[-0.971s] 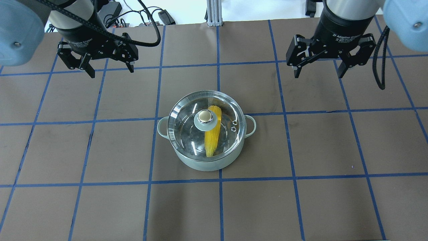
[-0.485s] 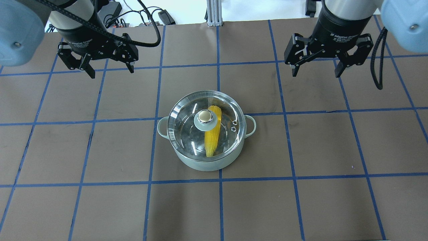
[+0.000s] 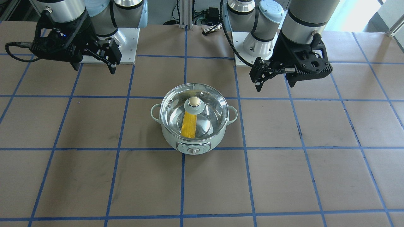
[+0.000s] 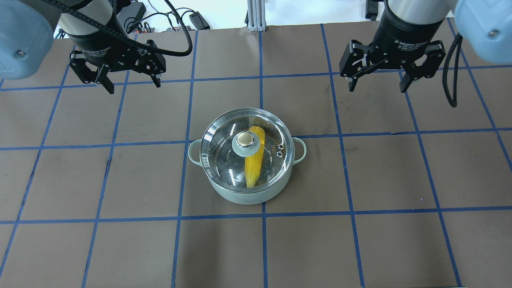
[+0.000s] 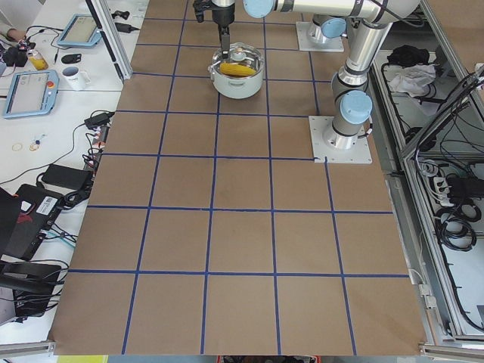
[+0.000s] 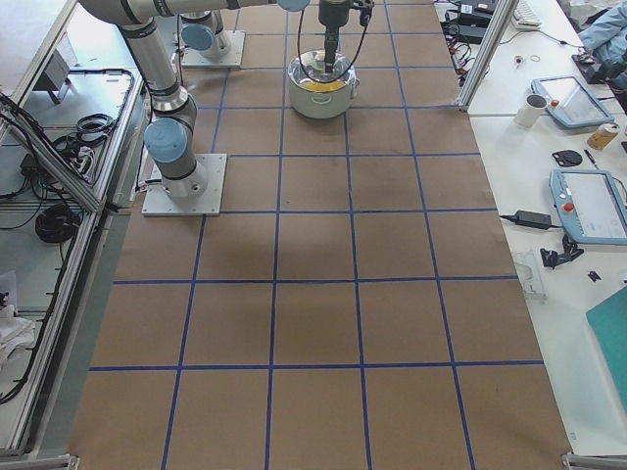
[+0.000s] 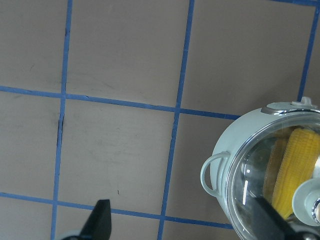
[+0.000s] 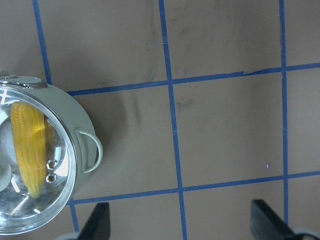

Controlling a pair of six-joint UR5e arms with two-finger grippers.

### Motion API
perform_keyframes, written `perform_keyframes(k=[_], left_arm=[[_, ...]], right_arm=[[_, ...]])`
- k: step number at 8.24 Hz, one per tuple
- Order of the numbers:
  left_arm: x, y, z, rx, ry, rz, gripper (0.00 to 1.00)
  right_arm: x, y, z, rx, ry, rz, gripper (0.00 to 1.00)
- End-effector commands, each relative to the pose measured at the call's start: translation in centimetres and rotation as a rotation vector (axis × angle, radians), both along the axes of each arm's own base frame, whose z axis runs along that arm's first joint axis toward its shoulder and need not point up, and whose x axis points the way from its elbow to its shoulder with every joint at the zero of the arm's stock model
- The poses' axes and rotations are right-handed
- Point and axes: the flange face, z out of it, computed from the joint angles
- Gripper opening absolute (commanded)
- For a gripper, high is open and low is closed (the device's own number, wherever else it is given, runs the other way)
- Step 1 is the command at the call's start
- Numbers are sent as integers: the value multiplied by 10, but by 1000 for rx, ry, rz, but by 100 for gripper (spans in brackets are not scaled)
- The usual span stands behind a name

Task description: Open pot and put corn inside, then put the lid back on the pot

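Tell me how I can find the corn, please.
Look at the middle of the brown table with blue lines, where one round pale green pot stands. Its glass lid is on, and the corn lies inside, under the lid. It is the only bright yellow thing there, long and pointed.

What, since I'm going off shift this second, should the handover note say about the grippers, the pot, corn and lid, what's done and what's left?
Left gripper: open, empty, raised over the table on the pot's left, clear of it.
Right gripper: open, empty, raised on the pot's right, clear of it.
Pot: mid-table, upright.
Corn: lying inside the pot, seen through the glass.
Lid: on the pot, knob up.
Done: corn in, lid back on.
Left: apparently nothing; perhaps check that the lid sits flush.
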Motion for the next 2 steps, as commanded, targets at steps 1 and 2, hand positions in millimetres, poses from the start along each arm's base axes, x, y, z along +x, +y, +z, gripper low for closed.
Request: perform_keyframes(k=[1,2], left_arm=[[0,0,0,0,0,0,100],[0,0,0,0,0,0,100]], right_arm=[[0,0,0,-1,0,0,100],[0,0,0,0,0,-2,100]])
